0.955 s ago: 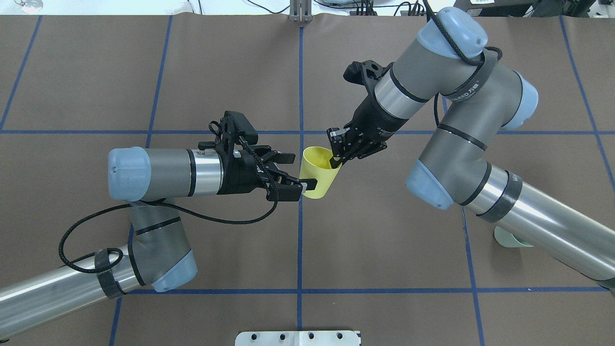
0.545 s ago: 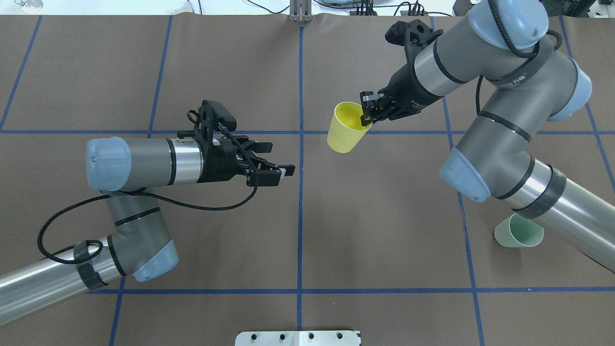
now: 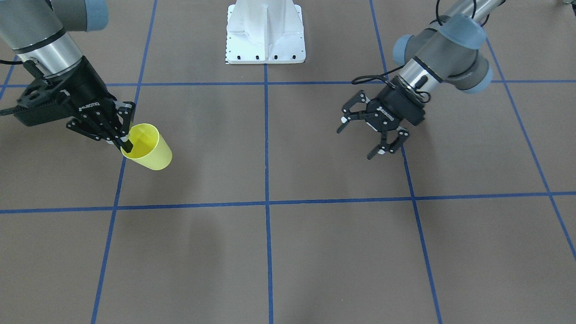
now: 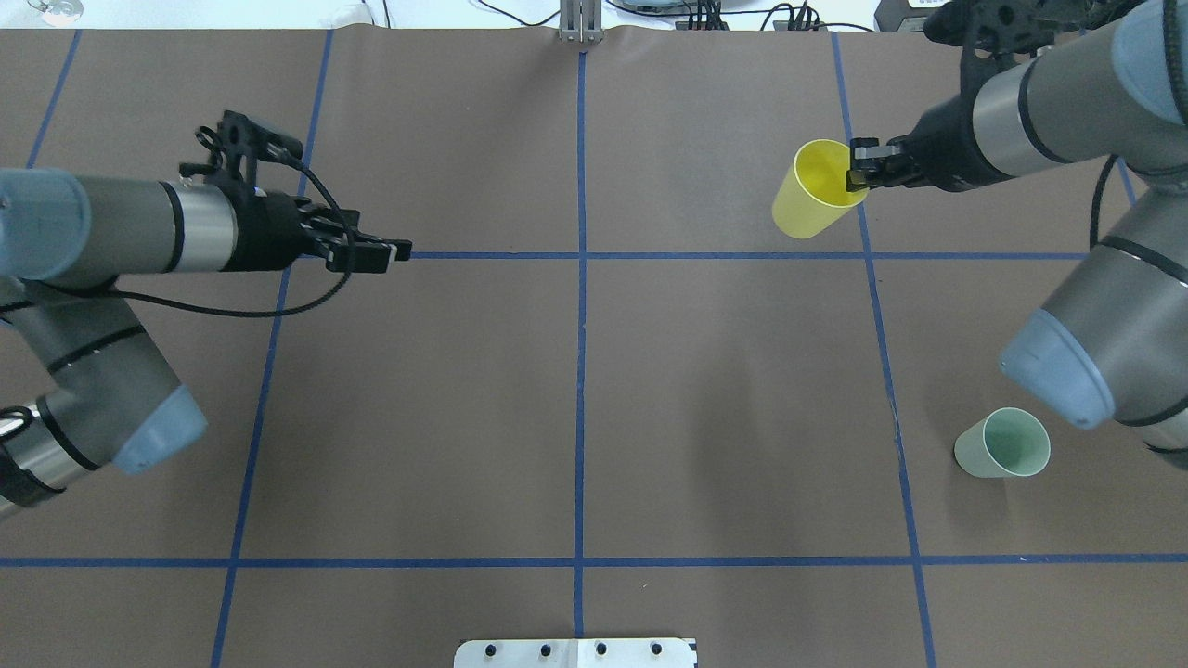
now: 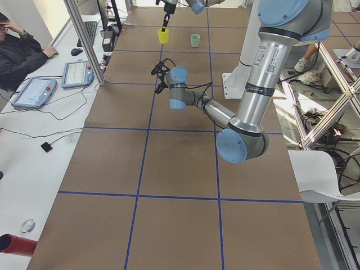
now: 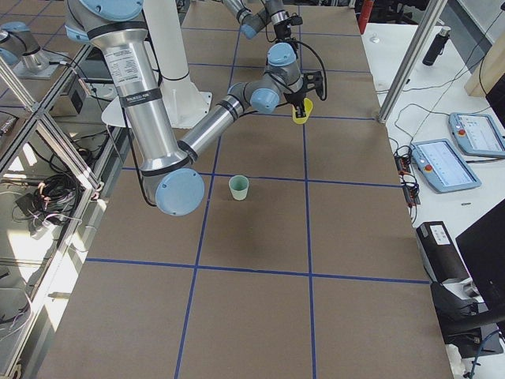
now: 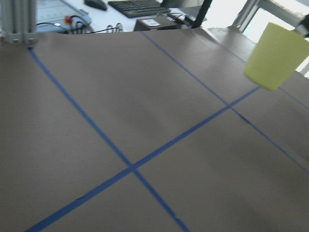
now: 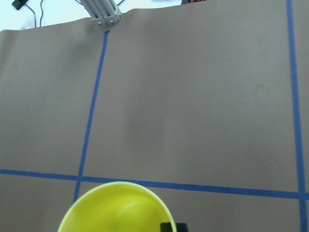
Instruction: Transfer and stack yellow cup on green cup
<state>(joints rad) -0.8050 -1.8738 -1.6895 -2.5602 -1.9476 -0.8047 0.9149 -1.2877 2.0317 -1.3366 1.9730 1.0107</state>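
The yellow cup (image 4: 810, 197) hangs tilted above the table at the far right, also in the front view (image 3: 149, 147) and the left wrist view (image 7: 273, 55). My right gripper (image 4: 858, 174) is shut on its rim, one finger inside the cup, as the right wrist view (image 8: 118, 208) shows. The green cup (image 4: 1004, 443) stands upright on the table near the right arm's elbow, closer to the robot, also in the right side view (image 6: 238, 187). My left gripper (image 4: 394, 249) is open and empty over the left half, far from both cups (image 3: 357, 141).
Blue tape lines (image 4: 580, 371) divide the brown table cover into squares. The robot's white base plate (image 3: 265, 31) is at the near middle edge. A metal post (image 4: 580, 23) stands at the far edge. A desk with tablets (image 6: 438, 162) stands beyond the table's far edge.
The left gripper, at the yellow cup's base one second ago, has drawn back to the left, empty. The right gripper has carried the cup to the right and farther away.
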